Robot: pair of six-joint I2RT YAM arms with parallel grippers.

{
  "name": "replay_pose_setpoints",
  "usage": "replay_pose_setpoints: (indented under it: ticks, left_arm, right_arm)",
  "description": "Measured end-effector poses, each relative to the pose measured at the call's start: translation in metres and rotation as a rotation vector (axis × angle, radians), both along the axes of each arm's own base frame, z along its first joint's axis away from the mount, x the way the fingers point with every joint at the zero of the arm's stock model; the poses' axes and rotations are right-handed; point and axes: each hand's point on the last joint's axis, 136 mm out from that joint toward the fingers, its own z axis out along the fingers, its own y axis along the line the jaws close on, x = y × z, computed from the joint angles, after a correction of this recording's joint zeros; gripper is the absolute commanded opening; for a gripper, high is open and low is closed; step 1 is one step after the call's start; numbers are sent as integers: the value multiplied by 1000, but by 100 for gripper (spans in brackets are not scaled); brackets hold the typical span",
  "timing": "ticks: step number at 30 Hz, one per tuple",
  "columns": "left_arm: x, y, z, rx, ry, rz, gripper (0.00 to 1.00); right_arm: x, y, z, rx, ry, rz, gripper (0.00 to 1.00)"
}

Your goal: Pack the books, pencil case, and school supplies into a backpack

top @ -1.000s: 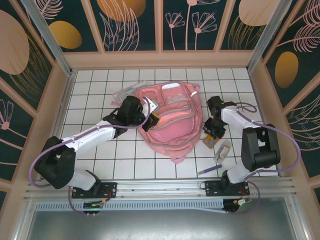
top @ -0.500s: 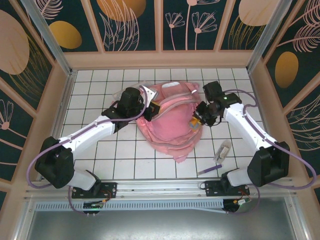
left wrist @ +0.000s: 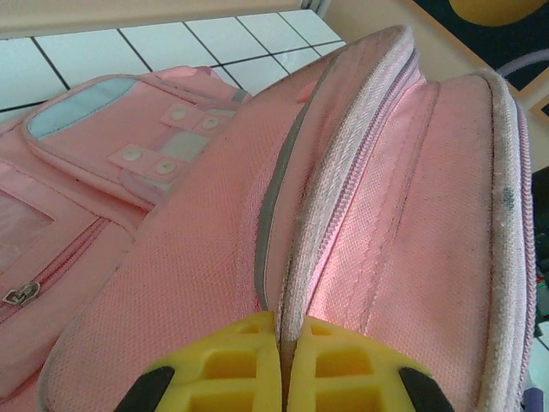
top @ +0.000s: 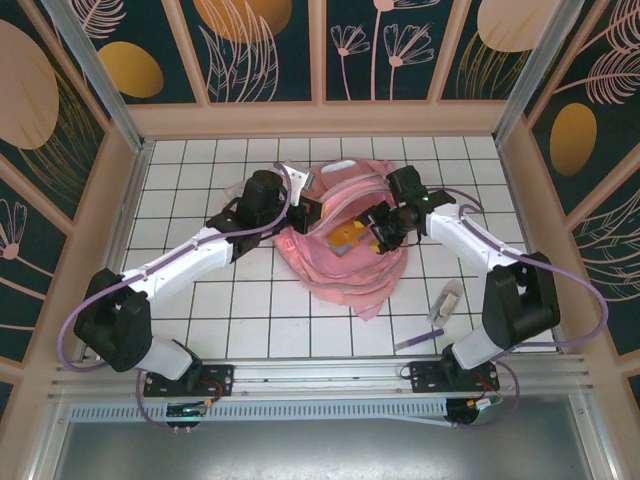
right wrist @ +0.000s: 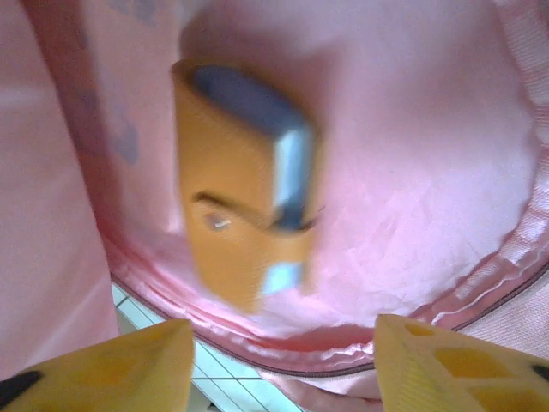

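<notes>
right pincer (top: 378,228) hangs over the mouth of the pink backpack (top: 340,280), jaws standing apart and gripping nothing. the small orange booklet (right wrist: 240,189) is let go and still falling into the backpack, just below those jaws. left pincer (left wrist: 283,365) is clamped on the backpack's zip edge, holding the mouth up and open. as i read it, the step in hand is the placing of the small booklet, and it looks almost done. next the right arm should lift clear of the backpack and go for the pencil case (top: 445,300) or the purple pen (top: 420,341). both lie on the worktop (top: 250,310), well apart from the backpack toward the right arm's base. the left grip needs to hold firm so the mouth does not sag shut.
</notes>
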Motion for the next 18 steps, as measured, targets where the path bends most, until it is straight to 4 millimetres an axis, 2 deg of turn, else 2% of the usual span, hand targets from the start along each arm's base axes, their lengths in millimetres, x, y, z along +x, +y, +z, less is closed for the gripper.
replay_pose_setpoints:
  ticks: [3, 7, 9, 12, 15, 18]
  left_arm:
    - [-1, 1, -7, -8, 8, 4, 0]
    - [-3, 1, -11, -7, 13, 3, 0]
    - [-2, 1, -10, -8, 10, 5, 0]
    - [-1, 2, -10, -6, 8, 11, 0]
    - [1, 3, -10, -9, 12, 25, 0]
    - [4, 2, -8, -17, 15, 34, 0]
  right_arm:
    - [3, -8, -2, -2, -10, 7, 66]
    - [7, -15, -2, -15, -37, 34, 62]
    - [6, -10, 0, 6, -50, 58, 62]
    - [5, 2, 1, 60, -61, 78, 70]
    - [-1, 13, -6, 92, -36, 61, 78]
    - [-11, 28, -16, 109, 11, 46, 82]
